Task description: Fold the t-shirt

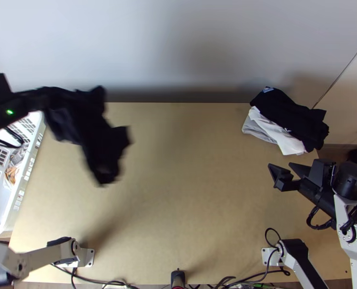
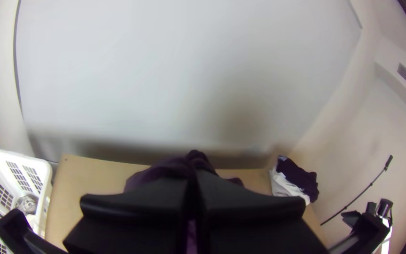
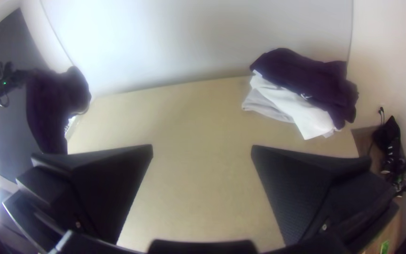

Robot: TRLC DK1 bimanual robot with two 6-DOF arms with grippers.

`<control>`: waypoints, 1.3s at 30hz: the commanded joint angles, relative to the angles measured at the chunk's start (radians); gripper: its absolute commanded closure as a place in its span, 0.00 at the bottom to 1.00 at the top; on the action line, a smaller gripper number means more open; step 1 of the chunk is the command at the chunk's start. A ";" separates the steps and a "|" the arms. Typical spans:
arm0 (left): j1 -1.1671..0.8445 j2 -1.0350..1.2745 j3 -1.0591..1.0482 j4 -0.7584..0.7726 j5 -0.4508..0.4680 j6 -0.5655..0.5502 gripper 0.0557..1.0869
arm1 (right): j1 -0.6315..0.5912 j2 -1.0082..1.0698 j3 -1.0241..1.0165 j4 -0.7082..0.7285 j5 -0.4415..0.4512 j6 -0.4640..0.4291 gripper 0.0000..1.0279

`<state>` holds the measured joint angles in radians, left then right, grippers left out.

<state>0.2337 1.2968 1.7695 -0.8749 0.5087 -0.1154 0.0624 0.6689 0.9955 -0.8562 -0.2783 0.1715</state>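
Nearest us, black cables [image 1: 96,282] ran along the near edge of the light wooden table [image 1: 188,192], where the silver-grey base of the left arm [image 1: 82,257] and that of the right arm [image 1: 271,256] stood well apart.

Farther in, at the table's left edge, we had a white plastic basket with slotted walls [image 1: 28,168], some crumpled clear wrapping [image 1: 19,156] inside it. Over on the right side, the black right gripper [image 1: 280,165] pointed in over the table, its two wide flat fingers spread far apart and nothing between them.

Beyond that, on the left, the black left gripper [image 1: 27,99] had its fingers closed together on the black cloth t-shirt [image 1: 89,123]. The shirt hung bunched from it, blurred in the top view, over the left part of the table; we could not tell which part of it was pinched.

Toward the far right corner lay a stack of folded clothes: a black garment [image 1: 289,115] on top, a white one [image 1: 282,136] under it, and light grey cloth [image 1: 258,129] lowest. Behind everything rose a plain pale wall [image 1: 178,48].
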 commanded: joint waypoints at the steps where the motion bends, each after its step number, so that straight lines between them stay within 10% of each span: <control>1: -0.142 -0.085 -0.088 -0.012 -0.007 -0.033 0.97 | 0.004 -0.020 -0.023 0.013 0.001 0.000 0.05; 12: 0.190 -0.100 -0.177 -0.107 -0.019 0.257 0.97 | 0.007 -0.020 -0.038 0.046 0.001 -0.001 0.05; 15: 0.197 -0.065 -0.185 -0.090 -0.217 0.255 0.97 | 0.004 -0.022 -0.044 0.049 0.001 -0.001 0.05; 17: 0.124 -0.036 -0.194 -0.079 -0.349 0.244 0.97 | 0.001 -0.022 -0.051 0.049 0.001 -0.001 0.05; 23: -0.247 -0.062 -0.189 -0.062 -0.346 0.134 0.97 | -0.001 -0.026 -0.051 0.049 -0.001 0.010 0.05; 29: -0.585 -0.045 -0.156 0.045 -0.171 -0.040 0.96 | 0.007 -0.019 -0.034 0.049 -0.001 0.010 0.05; 31: -0.609 -0.028 -0.151 0.065 -0.145 -0.059 0.72 | 0.008 -0.009 -0.021 0.051 -0.001 0.008 0.05; 34: -0.614 -0.008 -0.160 0.059 -0.144 -0.004 0.68 | 0.011 0.001 -0.017 0.062 0.001 0.010 0.05; 37: -0.547 -0.013 -0.168 0.048 -0.147 0.011 0.02 | 0.014 0.006 -0.021 0.071 -0.002 0.016 0.05; 39: -0.513 -0.036 -0.188 0.048 -0.147 0.033 0.05 | 0.017 0.014 -0.031 0.082 -0.012 0.031 0.05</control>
<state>-0.2924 1.2709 1.6051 -0.8314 0.3424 -0.1051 0.0719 0.6651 0.9695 -0.7948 -0.2790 0.1833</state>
